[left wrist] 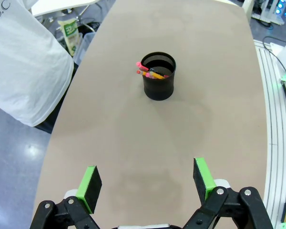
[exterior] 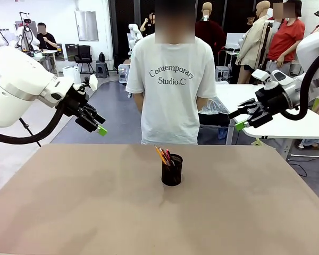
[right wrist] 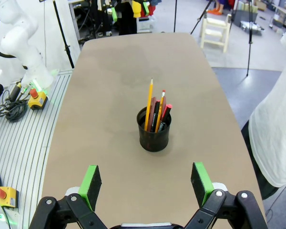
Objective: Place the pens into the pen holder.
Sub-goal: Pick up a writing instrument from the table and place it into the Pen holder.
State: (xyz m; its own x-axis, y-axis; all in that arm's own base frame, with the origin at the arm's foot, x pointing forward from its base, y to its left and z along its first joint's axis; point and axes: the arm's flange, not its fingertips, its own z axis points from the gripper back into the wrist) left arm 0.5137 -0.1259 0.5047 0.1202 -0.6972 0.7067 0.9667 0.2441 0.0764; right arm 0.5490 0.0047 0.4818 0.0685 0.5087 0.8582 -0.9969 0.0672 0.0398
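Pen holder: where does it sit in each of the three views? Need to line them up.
Front view: pen holder stands just right of centre on the table, in front of the person.
Left wrist view: upper middle, beyond the open left hand.
Right wrist view: centre, beyond the open right hand.
Shared landmark: the person's white T-shirt, at the left edge and right edge of the wrist views.

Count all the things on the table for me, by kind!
Thin pens and pencils standing in the cup: 6, as far as I can tell
Black wire-mesh cylindrical pen holder: 1
Total: 7
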